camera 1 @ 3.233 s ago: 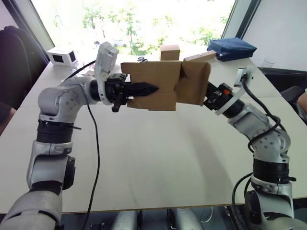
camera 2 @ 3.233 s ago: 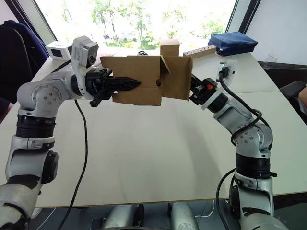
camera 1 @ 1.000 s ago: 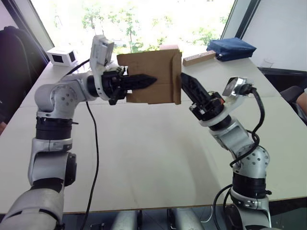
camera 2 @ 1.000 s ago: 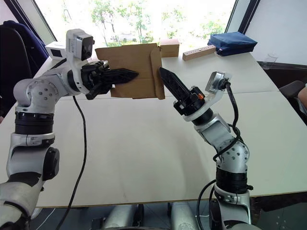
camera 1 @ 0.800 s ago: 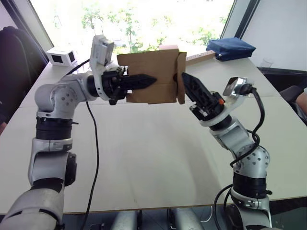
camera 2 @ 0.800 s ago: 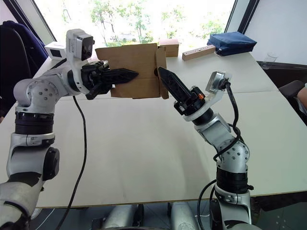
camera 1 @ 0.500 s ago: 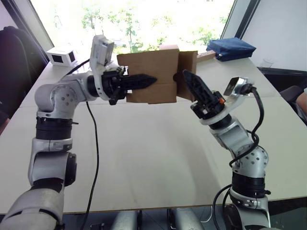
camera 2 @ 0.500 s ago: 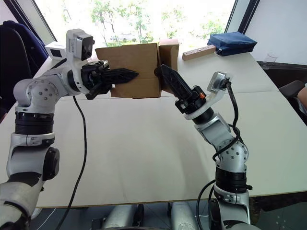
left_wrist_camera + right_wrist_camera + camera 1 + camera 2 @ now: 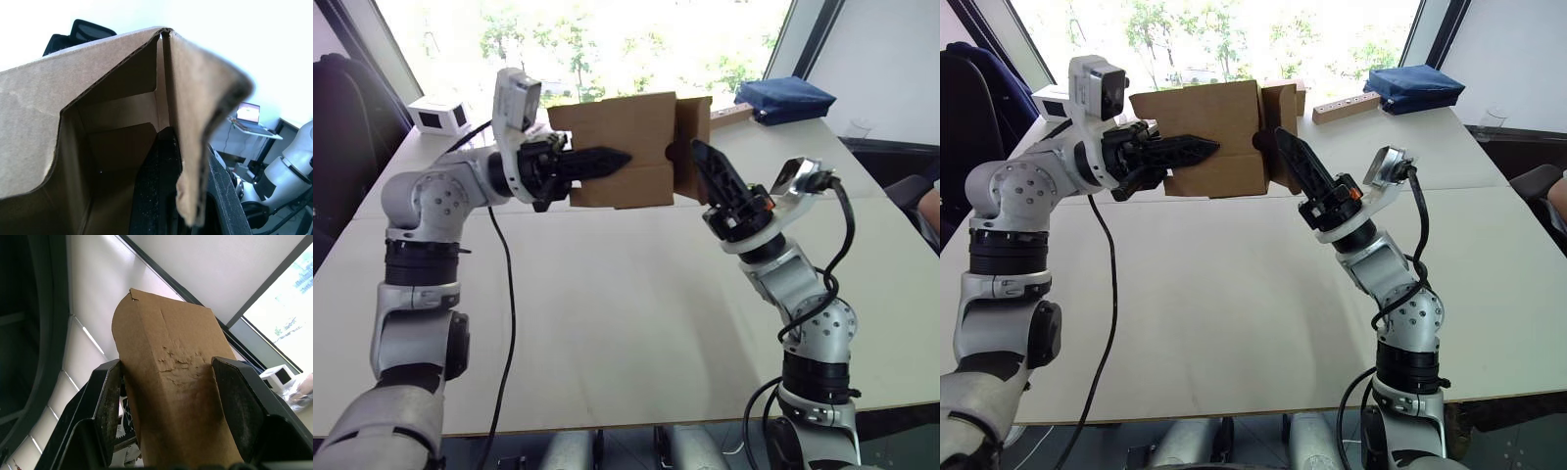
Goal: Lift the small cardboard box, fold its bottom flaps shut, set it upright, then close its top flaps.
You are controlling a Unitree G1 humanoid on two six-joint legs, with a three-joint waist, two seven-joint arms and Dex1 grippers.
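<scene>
Box [image 9: 619, 149] held in air above table [image 9: 626, 294], on its side, so end flaps can be reached. L gripper [image 9: 597, 162] clamped on box wall, one finger inside, one outside; serves as anchor. R gripper [image 9: 1285, 147] at box's right end, part open, fingers astride flap [image 9: 690, 147], prob. gripping or pressing it to fold shut. Flap not yet flush.

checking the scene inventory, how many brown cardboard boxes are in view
2. The small plain brown cardboard box is held in the air by the left claw, with the right claw at its flap. Another brown cardboard cube stands on the table behind it, mostly hidden.
</scene>
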